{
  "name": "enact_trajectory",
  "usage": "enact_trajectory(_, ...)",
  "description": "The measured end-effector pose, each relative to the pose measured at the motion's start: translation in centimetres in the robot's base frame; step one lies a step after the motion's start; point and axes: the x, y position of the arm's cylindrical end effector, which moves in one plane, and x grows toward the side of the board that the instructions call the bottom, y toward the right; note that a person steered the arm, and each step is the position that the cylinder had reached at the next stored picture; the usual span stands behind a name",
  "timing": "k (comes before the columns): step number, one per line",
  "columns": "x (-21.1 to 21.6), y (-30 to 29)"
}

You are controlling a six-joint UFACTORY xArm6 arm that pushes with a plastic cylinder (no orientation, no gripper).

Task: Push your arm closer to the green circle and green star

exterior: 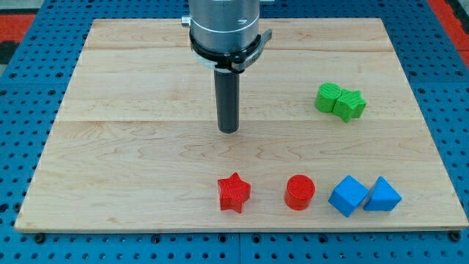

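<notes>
Nearest, along the view's bottom of the wooden counter, sit 4 blocks: a red star straight below the tip, then a red circle and 2 touching blue blocks, a blue cube and a second blue block, to its lower right. The rod is bare, grasping nothing and touching no block. Farther off, the green circle and green star touch each other, well apart to the tip's right and slightly toward the view's top.

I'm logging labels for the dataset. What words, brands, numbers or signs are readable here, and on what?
None: no text shows on the board, the blocks, the arm's metal collar or the blue pegboard around it.
</notes>
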Motion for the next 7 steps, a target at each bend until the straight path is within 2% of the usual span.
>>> enact_trajectory(1,0.1,2.4)
enact_trajectory(3,-0.7,15.4)
enact_trajectory(4,-1.3,17.5)
enact_trajectory(7,-2.8,18.2)
